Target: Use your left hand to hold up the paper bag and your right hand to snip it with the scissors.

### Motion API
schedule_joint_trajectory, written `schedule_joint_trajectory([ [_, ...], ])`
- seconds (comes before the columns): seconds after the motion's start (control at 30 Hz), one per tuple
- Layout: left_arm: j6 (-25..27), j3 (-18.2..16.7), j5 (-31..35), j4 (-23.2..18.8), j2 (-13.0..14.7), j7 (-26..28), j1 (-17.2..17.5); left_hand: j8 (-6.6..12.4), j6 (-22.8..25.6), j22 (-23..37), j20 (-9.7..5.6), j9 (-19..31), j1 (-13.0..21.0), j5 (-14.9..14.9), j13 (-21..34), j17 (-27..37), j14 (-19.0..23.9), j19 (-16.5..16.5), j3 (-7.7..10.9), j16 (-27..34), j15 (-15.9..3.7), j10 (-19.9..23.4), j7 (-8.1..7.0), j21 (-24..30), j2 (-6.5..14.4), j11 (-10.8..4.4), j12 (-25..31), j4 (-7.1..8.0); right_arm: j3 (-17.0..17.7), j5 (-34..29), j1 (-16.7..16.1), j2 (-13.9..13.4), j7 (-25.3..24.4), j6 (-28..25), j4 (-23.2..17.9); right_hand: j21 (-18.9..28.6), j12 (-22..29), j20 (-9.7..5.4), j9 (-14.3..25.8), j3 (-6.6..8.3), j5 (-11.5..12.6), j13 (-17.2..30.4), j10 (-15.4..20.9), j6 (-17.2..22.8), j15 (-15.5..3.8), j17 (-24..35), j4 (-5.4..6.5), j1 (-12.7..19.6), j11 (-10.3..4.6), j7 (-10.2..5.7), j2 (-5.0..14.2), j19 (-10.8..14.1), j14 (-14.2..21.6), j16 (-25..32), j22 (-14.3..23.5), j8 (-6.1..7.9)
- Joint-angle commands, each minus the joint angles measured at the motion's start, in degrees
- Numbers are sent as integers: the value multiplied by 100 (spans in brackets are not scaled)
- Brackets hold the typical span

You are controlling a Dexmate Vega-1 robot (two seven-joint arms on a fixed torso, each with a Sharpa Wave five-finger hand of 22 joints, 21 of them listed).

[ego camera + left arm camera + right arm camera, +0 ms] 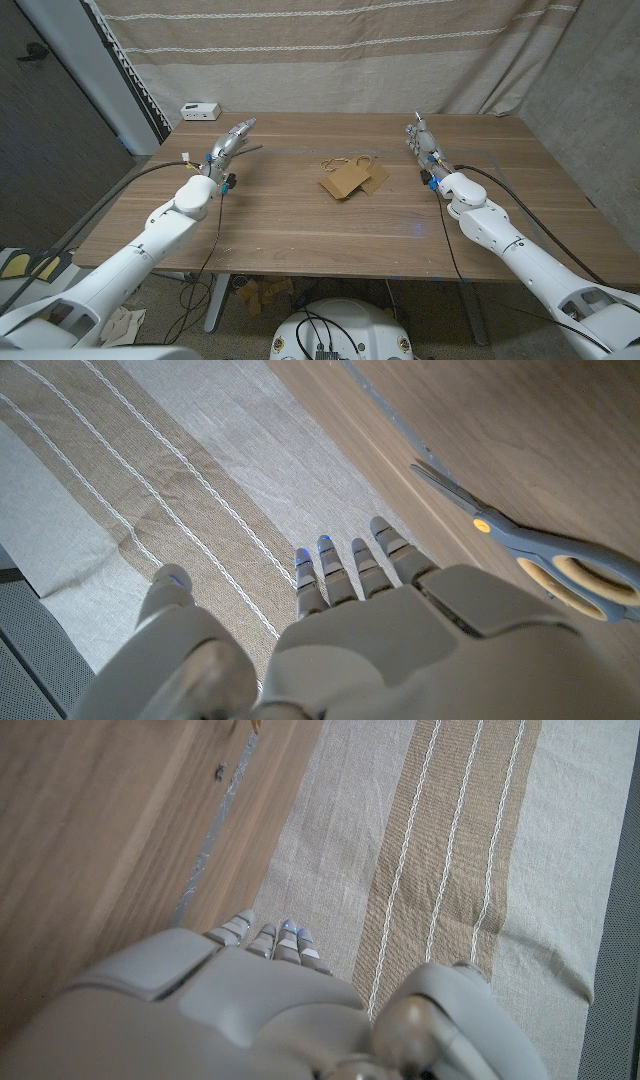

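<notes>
Nothing begun yet. Left hand [226, 147] empty, fingers extended, just beside scissors [545, 545] lying untouched on table [300, 230]. Paper bag [352, 177] flat at table centre, unheld. Right hand [423, 143] empty, fingers straight, well apart from scissors.

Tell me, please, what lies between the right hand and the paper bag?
Nothing: the head view shows bare wooden table between the right hand and the paper bag.

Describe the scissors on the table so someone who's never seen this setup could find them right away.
Start at the wooden table and go to its far side on the robot's left, where the left hand hovers. The scissors lie flat on the wood just beside that hand, well apart from the brown paper bag at mid-table. Grey-blue handles with pale lining, and an orange pivot screw.
</notes>
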Motion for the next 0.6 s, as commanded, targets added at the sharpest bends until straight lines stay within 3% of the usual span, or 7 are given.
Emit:
schedule_joint_trajectory([
  [0.03, 178, 128, 399, 10, 29, 262, -100, 10, 8, 18, -703, 21, 146, 65, 26, 22, 187, -5, 48, 47, -894, -108, -40, 7, 30, -186, -5, -54, -5, -55, 17, -29, -53, -45, -14, 32, 33, -40, 26, -3, 49, 17, 18, -18, -8, 14, -75, 103, -8, -3, -4, -7, -5, 15, 23, 26],
  [0.17, 358, 184, 688, -112, 94, 491, -98, -4, -31, 17, -695, 23, 199, 84, 28, 22, 224, 19, 62, 51, -905, -175, -67, 14, 34, -204, -30, -72, -1, -46, 27, -33, -44, -59, -17, 34, 31, -25, 26, 7, 63, 17, 9, -27, -5, 13, -102, 151, -17, -10, -8, 0, -7, 15, 22, 27],
  [0.27, 409, 177, 747, -154, 89, 588, -79, -4, -72, 10, -697, 28, 466, 143, 33, 20, 265, 67, 153, 44, -936, -192, -210, 22, 74, -232, -30, -165, -4, -39, 42, -32, -36, -81, -8, 40, 35, -10, 27, 24, 87, 15, 17, -22, 56, 12, -144, 228, 21, 16, -11, 19, 21, 25, 20, 35],
  [0.43, 422, 121, 831, -197, 19, 863, -29, 27, -66, 12, -767, 40, 1020, 223, 57, 27, 429, 257, 321, 71, -987, 38, -146, 57, 80, -396, 64, -255, -12, -28, 49, -22, -45, -122, -20, 38, 25, 24, 27, 40, 109, 15, -14, -40, 25, 11, -184, 303, 2, 6, -10, 16, 0, 16, 20, 33],
  [0.6, 633, 151, 1080, -303, 124, 999, -41, 40, -69, 26, -775, 50, 1380, 252, 83, 50, 713, 397, 401, 139, -1000, 185, -136, 85, 7, -432, 115, -261, -12, -39, 25, -14, -73, -99, -33, 36, 25, 37, 27, 50, 124, 15, -20, -53, 11, 11, -209, 351, -10, -6, -7, 12, -10, 13, 20, 31],
])
